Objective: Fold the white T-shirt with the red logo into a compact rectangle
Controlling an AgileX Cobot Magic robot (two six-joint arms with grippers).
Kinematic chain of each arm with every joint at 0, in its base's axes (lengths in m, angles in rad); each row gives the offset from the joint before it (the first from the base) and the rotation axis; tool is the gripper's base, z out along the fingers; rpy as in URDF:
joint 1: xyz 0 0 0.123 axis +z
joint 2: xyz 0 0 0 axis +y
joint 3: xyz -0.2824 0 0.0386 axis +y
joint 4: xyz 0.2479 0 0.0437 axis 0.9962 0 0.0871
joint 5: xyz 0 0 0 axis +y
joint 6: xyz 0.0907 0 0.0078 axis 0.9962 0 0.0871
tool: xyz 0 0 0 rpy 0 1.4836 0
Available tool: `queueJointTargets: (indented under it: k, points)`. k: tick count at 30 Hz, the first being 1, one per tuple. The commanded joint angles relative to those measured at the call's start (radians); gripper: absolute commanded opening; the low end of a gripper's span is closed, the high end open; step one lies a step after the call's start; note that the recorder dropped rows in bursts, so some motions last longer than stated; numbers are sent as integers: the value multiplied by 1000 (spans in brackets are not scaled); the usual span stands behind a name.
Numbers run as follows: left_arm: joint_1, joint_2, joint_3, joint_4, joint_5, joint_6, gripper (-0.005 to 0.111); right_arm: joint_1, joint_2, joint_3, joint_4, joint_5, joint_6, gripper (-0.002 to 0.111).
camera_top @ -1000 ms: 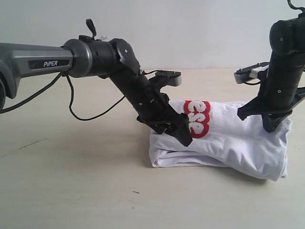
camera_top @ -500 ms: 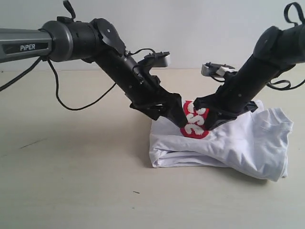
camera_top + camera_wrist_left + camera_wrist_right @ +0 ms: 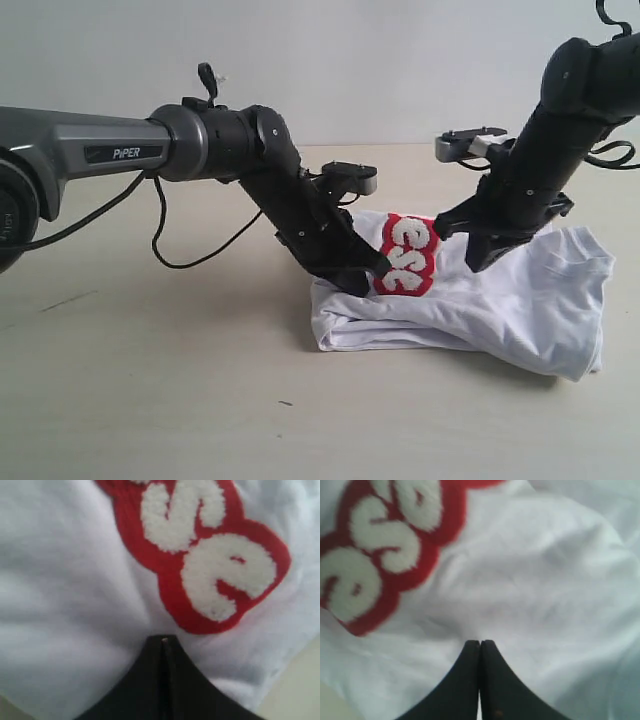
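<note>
On a bare tan table (image 3: pixel 150 400), seen from the exterior camera, the white T-shirt (image 3: pixel 500 300) lies already folded into a thick, rumpled bundle. It is roughly rectangular but with loose, uneven edges. The red logo (image 3: pixel 408 255) faces up near the bundle's left end. The left gripper (image 3: pixel 378 268) reaches in from the left and angles down, its tip against the cloth right beside the logo. The right gripper (image 3: pixel 478 255) comes down from the right, its tip at or just above the shirt's middle; contact cannot be told from here. Both arms seem placed to pin or tidy the bundle so that it keeps its shape.

From the left wrist camera, the left gripper (image 3: pixel 162 641) has its jaws clenched together into one dark point. It is pushed into the white T-shirt (image 3: pixel 65 605) just below the fuzzy letters of the red logo (image 3: pixel 200 555). Whether a thin layer of cloth is caught between the jaws cannot be told.

From the right wrist camera, the right gripper (image 3: pixel 480 643) is likewise clenched, with no gap showing. Its tip is set over plain, softly creased cloth of the white T-shirt (image 3: pixel 545 580), near one end of the red logo (image 3: pixel 380 545). No fabric shows between the jaws.
</note>
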Motion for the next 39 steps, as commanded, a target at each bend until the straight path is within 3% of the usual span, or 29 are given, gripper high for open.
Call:
queueJointTargets:
  k: [1,12,20,24,30,37,39]
  points:
    - [27,3,-1,155,0,-81,0,-14,-6,9,-208,23,140,0]
    - [84,5,-1,146,52,-91,0,-49,98,9,-223,30,161,0]
    - [146,-101,-1,60,102,-91,0,-49,-104,9,-208,-76,161,0]
    - [151,-136,-1,39,90,-80,0,-49,-92,9,-133,-69,99,0]
    - [121,-54,-1,-94,76,26,0,-47,41,9,-6,-85,40,0]
    - [114,7,-1,-39,112,-19,15,-45,103,9,175,-71,-62,0]
    - [114,29,-1,112,146,-130,5,-39,131,9,211,-73,-65,0]
